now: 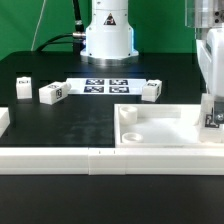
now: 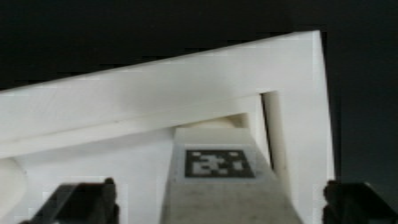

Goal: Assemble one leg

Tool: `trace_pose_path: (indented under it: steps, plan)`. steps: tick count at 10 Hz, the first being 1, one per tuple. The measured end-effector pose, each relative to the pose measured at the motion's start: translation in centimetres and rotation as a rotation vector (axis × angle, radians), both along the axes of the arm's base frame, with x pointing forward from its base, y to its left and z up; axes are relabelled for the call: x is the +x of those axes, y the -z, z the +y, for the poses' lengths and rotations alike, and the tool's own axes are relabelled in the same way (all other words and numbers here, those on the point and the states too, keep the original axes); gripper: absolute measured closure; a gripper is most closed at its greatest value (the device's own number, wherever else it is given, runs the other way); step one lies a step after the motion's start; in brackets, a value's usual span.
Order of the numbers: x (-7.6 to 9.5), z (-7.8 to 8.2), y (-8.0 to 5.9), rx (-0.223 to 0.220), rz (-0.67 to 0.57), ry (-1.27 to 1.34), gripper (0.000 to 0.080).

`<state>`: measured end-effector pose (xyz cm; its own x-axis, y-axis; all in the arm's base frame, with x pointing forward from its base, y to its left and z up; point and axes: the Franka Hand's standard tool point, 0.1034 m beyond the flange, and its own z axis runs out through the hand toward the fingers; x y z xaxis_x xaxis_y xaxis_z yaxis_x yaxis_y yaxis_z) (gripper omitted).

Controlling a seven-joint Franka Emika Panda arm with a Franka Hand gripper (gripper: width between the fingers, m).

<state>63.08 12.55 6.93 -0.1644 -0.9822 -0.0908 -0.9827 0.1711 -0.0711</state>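
Note:
My gripper (image 1: pixel 211 108) hangs over the near right corner of the large white tray-like piece (image 1: pixel 165 112) at the exterior view's right. One leg (image 1: pixel 212 119), tag showing, stands there between the fingers. In the wrist view the leg's tagged face (image 2: pixel 219 162) lies midway between the two black fingertips (image 2: pixel 80 203), with a gap on each side. My gripper (image 2: pixel 217 205) is open, and the tray's white wall (image 2: pixel 178 90) rises behind the leg. Three more legs (image 1: pixel 24 84) (image 1: pixel 51 92) (image 1: pixel 150 90) lie loose on the black table.
The marker board (image 1: pixel 108 85) lies in front of the robot base (image 1: pixel 108 35). A long white rail (image 1: pixel 60 157) runs along the table's front edge. The tray has round sockets (image 1: pixel 130 116) on its left side. Another white part (image 1: pixel 3 120) sits at the left edge.

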Motion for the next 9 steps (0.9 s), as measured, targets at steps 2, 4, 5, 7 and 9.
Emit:
trace_pose_path:
  steps: [2,4,5,7,9]
  plan:
    - [0.0,-0.07,-0.04,-0.023,-0.014,-0.248,0.016]
    - [0.05,-0.03,-0.15,-0.041,-0.024,-0.535,0.0151]
    - [0.06,-0.11,-0.12,-0.05,-0.033,-0.652,0.015]
    - [0.06,-0.26,-0.05,-0.067,-0.049,-0.863,0.015]
    - [0.04,-0.23,-0.04,-0.092,-0.061,-1.096,0.015]
